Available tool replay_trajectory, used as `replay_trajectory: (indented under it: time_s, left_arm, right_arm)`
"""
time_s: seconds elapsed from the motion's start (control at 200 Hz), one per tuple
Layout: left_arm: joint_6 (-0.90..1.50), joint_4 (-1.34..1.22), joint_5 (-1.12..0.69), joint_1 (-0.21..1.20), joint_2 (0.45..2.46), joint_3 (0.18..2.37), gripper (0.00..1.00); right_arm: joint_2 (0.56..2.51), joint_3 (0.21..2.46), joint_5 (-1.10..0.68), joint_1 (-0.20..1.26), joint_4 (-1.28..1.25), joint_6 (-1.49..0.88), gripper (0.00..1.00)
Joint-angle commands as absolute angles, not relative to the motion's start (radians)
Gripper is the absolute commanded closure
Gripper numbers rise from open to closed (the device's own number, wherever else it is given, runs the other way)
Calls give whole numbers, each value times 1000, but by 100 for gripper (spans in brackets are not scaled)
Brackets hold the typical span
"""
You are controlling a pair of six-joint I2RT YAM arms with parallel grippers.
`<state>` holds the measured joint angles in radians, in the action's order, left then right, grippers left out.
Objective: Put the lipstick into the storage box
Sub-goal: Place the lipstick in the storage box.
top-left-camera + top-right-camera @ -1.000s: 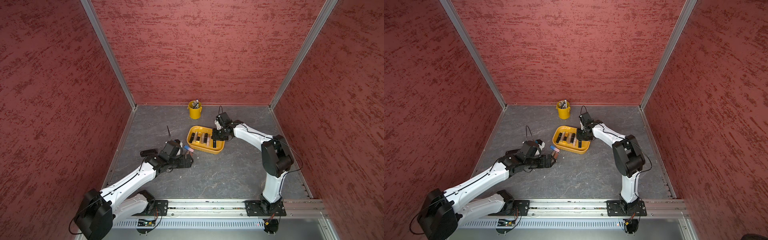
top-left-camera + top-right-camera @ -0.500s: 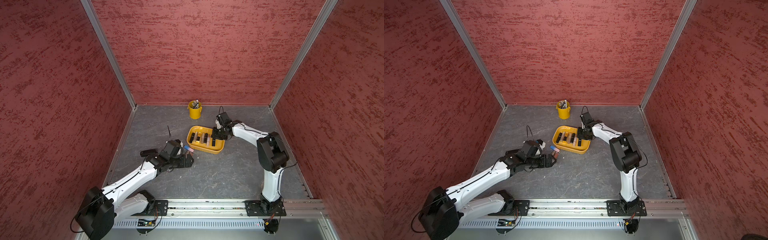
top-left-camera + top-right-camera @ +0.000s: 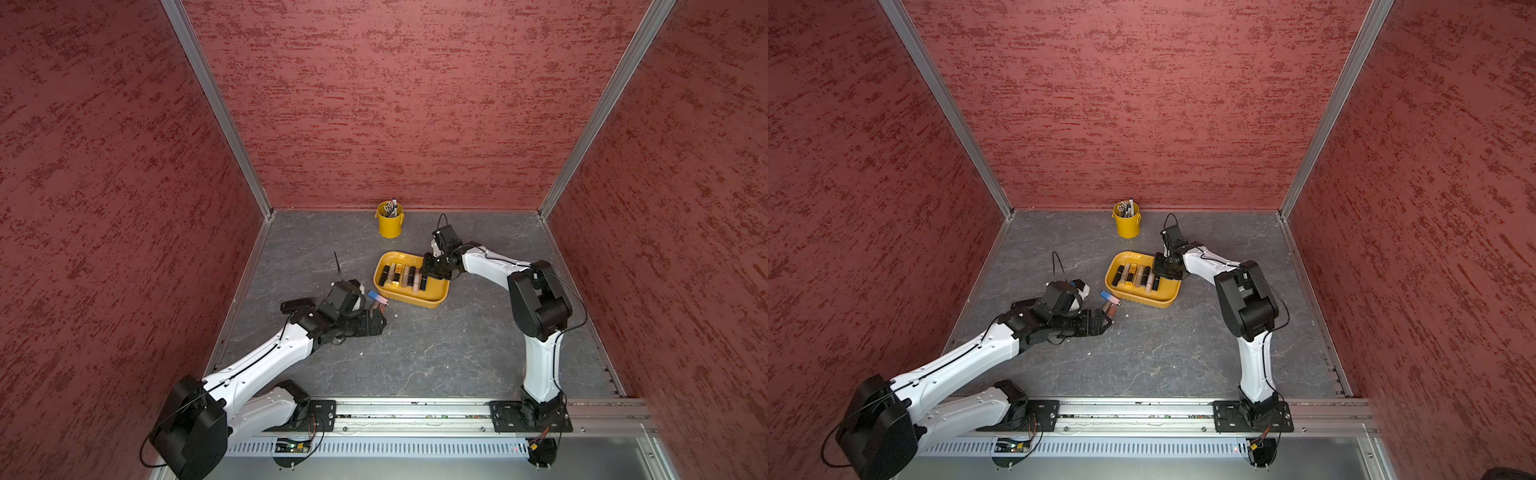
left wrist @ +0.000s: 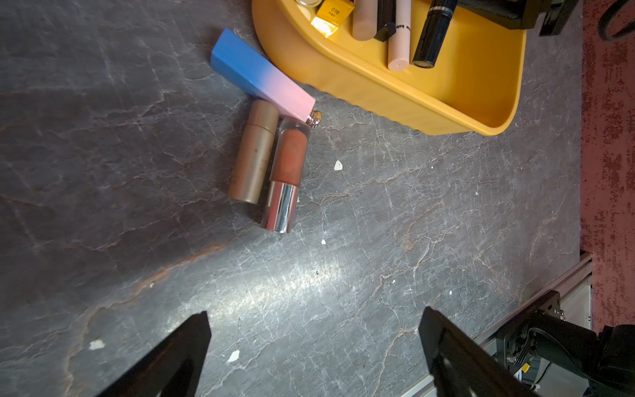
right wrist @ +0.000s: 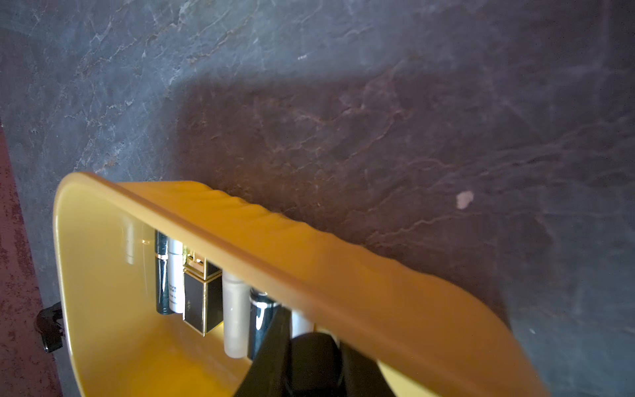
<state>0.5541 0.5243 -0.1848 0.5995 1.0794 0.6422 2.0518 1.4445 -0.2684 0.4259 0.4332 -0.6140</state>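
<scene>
Grey slate tabletop (image 3: 436, 353): storage box (image 3: 432, 302), yellow bucket (image 3: 390, 226), three cosmetics (image 4: 256, 151) beside box.

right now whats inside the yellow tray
A row of tubes lying side by side, black and pale, plus a gold case. The right fingers sit over the tray and cover the row's end there; what lies beneath them cannot be seen.

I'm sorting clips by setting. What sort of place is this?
Probably a purpose-built robot test booth, not a home: red textured walls on metal corner posts close in a slate-patterned table, and the left arm and right arm are mounted on a rail along its front.
</scene>
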Motion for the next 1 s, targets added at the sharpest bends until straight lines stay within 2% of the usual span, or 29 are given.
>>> replay_trajectory:
  time_s: [0.0,0.596,0.842,0.997]
  left_arm:
    - [525,532,-210,597,1089,670,0]
    - [508,509,-250,611,1151,689,0]
    - [510,509,-249,611,1155,693,0]
    - [511,514,-247,611,1153,694,0]
  right_arm:
    - [2073,1442,-294,411,385,-653,88]
    - [2090,1408,-321,395,341,-688,74]
    - [2086,1398,-331,393,337,-692,62]
    - [2066,1393,-331,393,342,-689,59]
